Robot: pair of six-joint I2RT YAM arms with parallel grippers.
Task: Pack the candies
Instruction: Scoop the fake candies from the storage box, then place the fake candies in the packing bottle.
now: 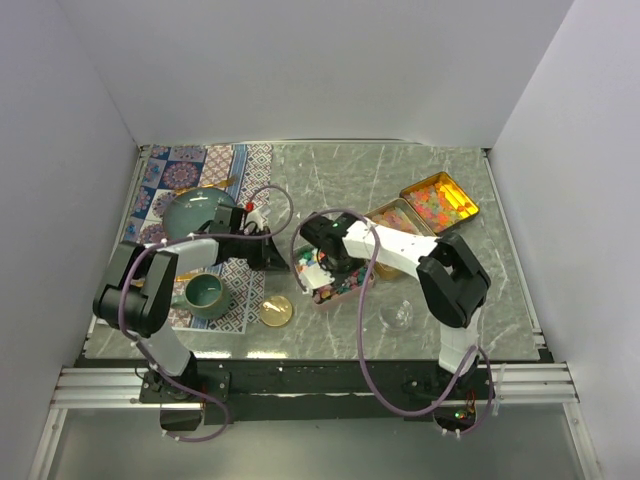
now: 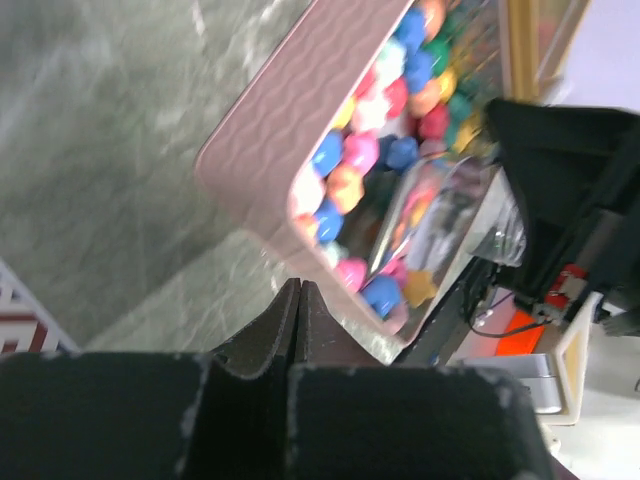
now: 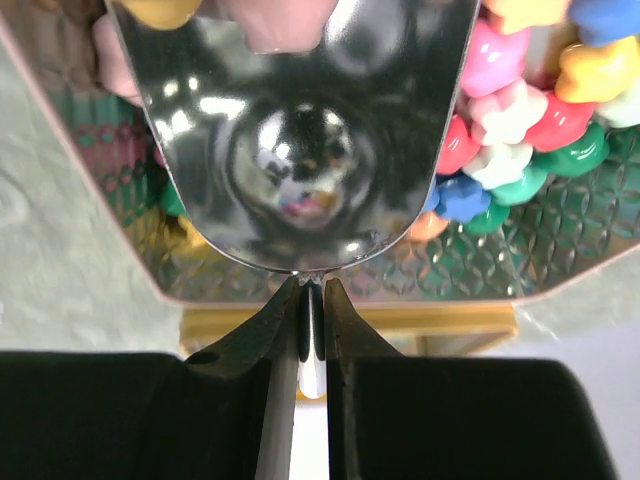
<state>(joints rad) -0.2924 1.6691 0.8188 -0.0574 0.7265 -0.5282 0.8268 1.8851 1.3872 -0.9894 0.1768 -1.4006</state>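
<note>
1. My right gripper (image 3: 312, 300) is clenched on the thin handle of a metal scoop (image 3: 300, 130). The handle sits pinched between the pads with no play that I can see.
2. My left gripper (image 2: 298, 292) is pressed fully closed on nothing. Its tips are at the outer wall of the pink tin (image 2: 265, 130), near one corner, and I cannot tell whether they touch it.
3. The candies (image 3: 510, 125) lie heaped inside that tin, which sits mid-bench (image 1: 330, 180), toward the near edge. More fill a gold tin (image 1: 440, 200) toward the far right corner.
4. The scoop's long axis runs straight out from the right jaws, and its bowl is already down inside the tin.
5. From the right wrist, the bowl looks nearly bare. A pink piece and a yellow one sit at its far lip, and the main heap lies to its right.
6. The right arm is the nearer one, so I judge the scoop must sweep sideways into that heap while the left arm steadies the wall.
</note>
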